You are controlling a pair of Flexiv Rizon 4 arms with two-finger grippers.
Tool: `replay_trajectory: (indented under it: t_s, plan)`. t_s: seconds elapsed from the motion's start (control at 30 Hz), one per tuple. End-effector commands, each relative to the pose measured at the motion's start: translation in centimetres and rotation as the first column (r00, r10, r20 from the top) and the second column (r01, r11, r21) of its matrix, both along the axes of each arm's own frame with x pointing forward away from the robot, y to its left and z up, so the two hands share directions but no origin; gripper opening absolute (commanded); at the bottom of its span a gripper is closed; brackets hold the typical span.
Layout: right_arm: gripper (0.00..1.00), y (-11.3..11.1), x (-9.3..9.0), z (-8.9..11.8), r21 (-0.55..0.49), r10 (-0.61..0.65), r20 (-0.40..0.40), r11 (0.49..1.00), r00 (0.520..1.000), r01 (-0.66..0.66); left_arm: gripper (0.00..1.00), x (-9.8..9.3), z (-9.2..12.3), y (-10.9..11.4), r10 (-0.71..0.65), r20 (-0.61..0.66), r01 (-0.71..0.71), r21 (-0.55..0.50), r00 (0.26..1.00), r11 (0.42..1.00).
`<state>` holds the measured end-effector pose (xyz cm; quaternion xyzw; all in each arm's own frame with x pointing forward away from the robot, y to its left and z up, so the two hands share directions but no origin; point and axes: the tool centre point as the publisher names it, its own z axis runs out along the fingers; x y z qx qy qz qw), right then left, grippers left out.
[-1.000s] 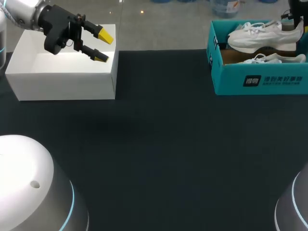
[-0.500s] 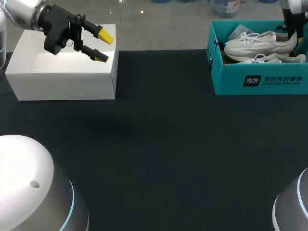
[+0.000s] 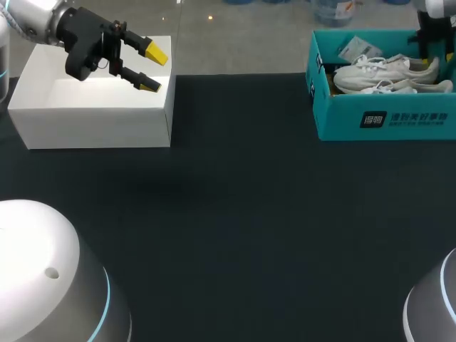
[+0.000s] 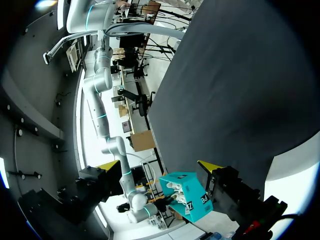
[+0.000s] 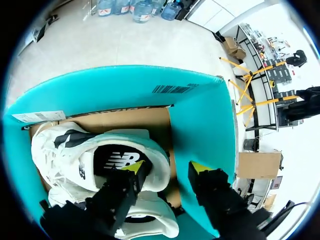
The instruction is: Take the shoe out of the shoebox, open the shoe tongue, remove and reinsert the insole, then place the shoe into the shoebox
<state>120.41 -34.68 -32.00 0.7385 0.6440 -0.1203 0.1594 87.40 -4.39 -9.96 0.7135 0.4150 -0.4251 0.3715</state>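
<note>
The teal shoebox (image 3: 385, 117) stands at the table's far right, with two white shoes in it. The upper white shoe (image 3: 385, 71) sits upright behind the other shoe (image 3: 410, 87). My right gripper (image 5: 166, 167) hangs over this shoe's heel (image 5: 157, 162) and is open. One finger (image 5: 131, 169) is inside the shoe's mouth, and the other sits outside the heel with a gap showing. Over the white box, far left, my left gripper (image 3: 153, 69) stands open and holds nothing. The left wrist view shows the shoebox (image 4: 185, 195) far ahead.
A white open box (image 3: 92, 107) sits at the far left of the dark table (image 3: 235, 214). A paper tag (image 5: 37, 116) lies in the shoebox's corner ahead of the shoes. The shoebox walls (image 5: 200, 115) stand close around my right gripper.
The right gripper lowered the white shoe from above the shoebox down into it, then spread its fingers off the heel. The left arm stayed where it was.
</note>
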Motion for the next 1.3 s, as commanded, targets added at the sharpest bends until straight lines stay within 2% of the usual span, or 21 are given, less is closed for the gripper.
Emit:
replay_trajectory:
  t_s: [0.03, 0.2, 0.4, 0.53, 0.77, 0.93, 1.2, 1.3]
  plan:
    - [1.0, 1.2, -1.8, 3.0, -0.004, 0.027, 0.022, 1.0, 0.999, -0.027, 1.0, 0.1, 0.0, 0.0, -0.003, 0.001, 0.003, 0.003, 1.0, 1.0]
    - [1.0, 2.4, -3.4, 5.9, 0.043, 0.052, 0.075, 0.998, 0.996, -0.055, 1.0, 0.1, 0.0, 0.0, -0.003, 0.001, 0.003, 0.003, 1.0, 1.0]
    - [1.0, 4.8, -6.0, 9.2, 0.049, 0.13, 0.11, 0.989, 0.985, -0.136, 1.0, 0.1, 0.0, 0.0, -0.003, 0.001, 0.003, 0.003, 1.0, 1.0]
    - [1.0, 6.0, -7.8, 10.1, 0.057, 0.161, 0.131, 0.984, 0.978, -0.169, 1.0, 0.1, 0.0, 0.0, -0.003, 0.001, 0.003, 0.003, 1.0, 1.0]
    - [1.0, 8.5, -10.8, 10.5, 0.046, 0.262, 0.103, 0.962, 0.959, -0.268, 1.0, 0.1, 0.0, 0.0, -0.003, 0.001, 0.003, 0.003, 1.0, 1.0]
    - [1.0, 9.4, -12.2, 10.3, 0.049, 0.326, 0.087, 0.942, 0.941, -0.331, 1.0, 0.1, 0.0, 0.0, -0.003, 0.001, 0.003, 0.003, 1.0, 1.0]
    - [1.0, 10.1, -13.6, 9.8, 0.074, 0.327, 0.099, 0.939, 0.94, -0.335, 1.0, 0.1, 0.0, 0.0, -0.003, 0.001, 0.003, 0.003, 1.0, 1.0]
    - [1.0, 10.6, -13.5, 9.7, 0.087, 0.339, 0.103, 0.933, 0.935, -0.348, 1.0, 1.8, 1.3, -1.0, 0.161, -0.089, -0.161, 0.007, 0.983, 0.987]
